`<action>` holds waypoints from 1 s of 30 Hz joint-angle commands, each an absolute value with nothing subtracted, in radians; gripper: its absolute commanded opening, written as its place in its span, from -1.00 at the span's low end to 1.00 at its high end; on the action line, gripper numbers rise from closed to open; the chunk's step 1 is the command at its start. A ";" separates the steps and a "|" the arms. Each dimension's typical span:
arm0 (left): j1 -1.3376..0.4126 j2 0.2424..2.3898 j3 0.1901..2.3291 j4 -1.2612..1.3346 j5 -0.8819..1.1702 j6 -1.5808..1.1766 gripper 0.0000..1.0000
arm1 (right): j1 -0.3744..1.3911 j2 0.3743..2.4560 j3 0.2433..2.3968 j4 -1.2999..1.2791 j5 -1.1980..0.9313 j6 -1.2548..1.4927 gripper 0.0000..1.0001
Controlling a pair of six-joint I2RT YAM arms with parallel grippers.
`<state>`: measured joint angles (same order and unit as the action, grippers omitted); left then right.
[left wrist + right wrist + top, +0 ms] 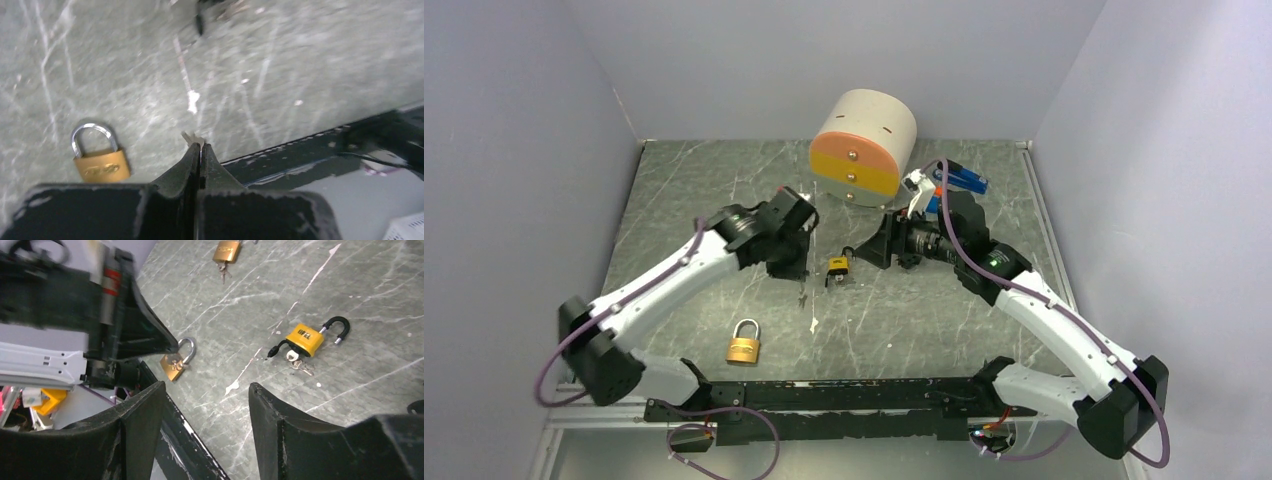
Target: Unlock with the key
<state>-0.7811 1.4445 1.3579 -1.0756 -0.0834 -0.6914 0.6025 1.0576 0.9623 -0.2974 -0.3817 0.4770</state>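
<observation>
Pressing the left fingers (194, 162) tightly together on the key (191, 137), low in the middle of the left wrist view, baring only a pale tip past them. Holding that key clear of the counter (684, 190), over bare grey marbled stone. Showing the brass lock (97, 160) at lower left of the same view, lying flat, shackle closed and pointing up the frame, well apart from the key.

Spreading the right fingers (267, 410) wide apart along the bottom of the right wrist view, gripping nothing. Framing the yellow lock (305, 339) right of centre there, lying flat, black shackle swung open, a key bunch (299, 362) sitting at its lower edge. Catching a second brass lock (226, 251) at the top edge of that view, small keys hanging off its underside.

Reaching in from both lower corners of the top view and meeting near the middle, flanking the yellow lock: left fingers just to its left, right fingers just to its right. Placing the brass lock alone lower down, left of centre, near the arms' base rail. Showing a drum (864, 140) at upper centre, beige with an orange and yellow face, standing behind both sets of fingers.
</observation>
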 commanded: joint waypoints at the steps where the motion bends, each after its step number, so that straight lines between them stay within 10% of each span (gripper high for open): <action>1: -0.787 1.260 1.300 -0.824 0.029 -0.568 -0.95 | 0.600 1.013 0.917 -0.141 -0.533 0.462 0.34; 13: -0.787 1.055 1.185 -0.376 0.463 -0.394 -0.95 | 0.602 1.021 0.859 0.290 -0.853 0.631 0.46; 25: -0.787 1.010 1.186 -0.253 0.587 -0.420 -0.95 | 0.610 0.995 0.830 0.403 -0.960 0.680 0.17; 30: -0.787 1.003 1.186 -0.239 0.592 -0.428 -0.95 | 0.611 0.994 0.817 0.440 -0.998 0.694 -0.29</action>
<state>-0.7834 1.0286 1.1812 -0.3016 0.5541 -0.4309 0.6056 1.0157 0.8223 0.3408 -0.9459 0.6777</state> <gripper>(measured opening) 0.032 0.432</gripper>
